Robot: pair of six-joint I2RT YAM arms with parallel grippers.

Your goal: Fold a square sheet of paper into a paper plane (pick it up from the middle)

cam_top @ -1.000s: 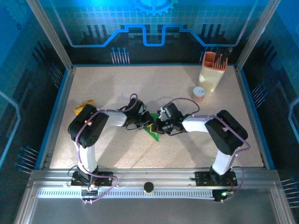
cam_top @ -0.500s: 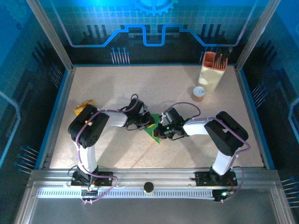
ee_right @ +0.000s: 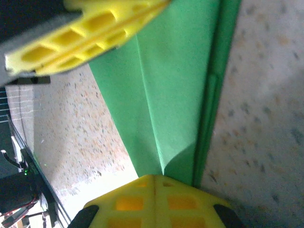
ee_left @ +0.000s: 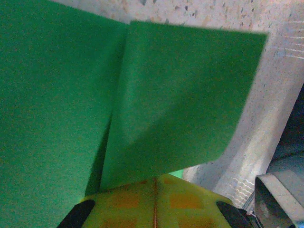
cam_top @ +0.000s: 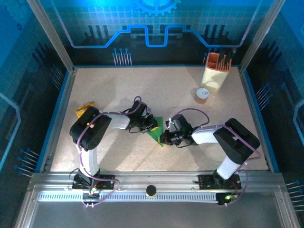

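Blk/wht arms [cam_top: 118,121], purple cables [cam_top: 189,110], yellow fingers [ee_right: 128,204]

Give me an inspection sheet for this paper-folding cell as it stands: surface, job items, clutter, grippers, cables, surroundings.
Surface: speckled table, flat, no spills seen.
Job's things: green paper, folded into a pointed triangle with creases, lying mid-table between the grippers.
Clutter: snack packet near the left edge; tool holder and small orange cylinder at far right.
Grippers: left gripper shut, tips on the paper; right gripper shut, tips at a folded edge. Pinching or pressing cannot be told.
Cables: purple cables looped along both arms, above the table.
Surroundings: blue panels, front rail.
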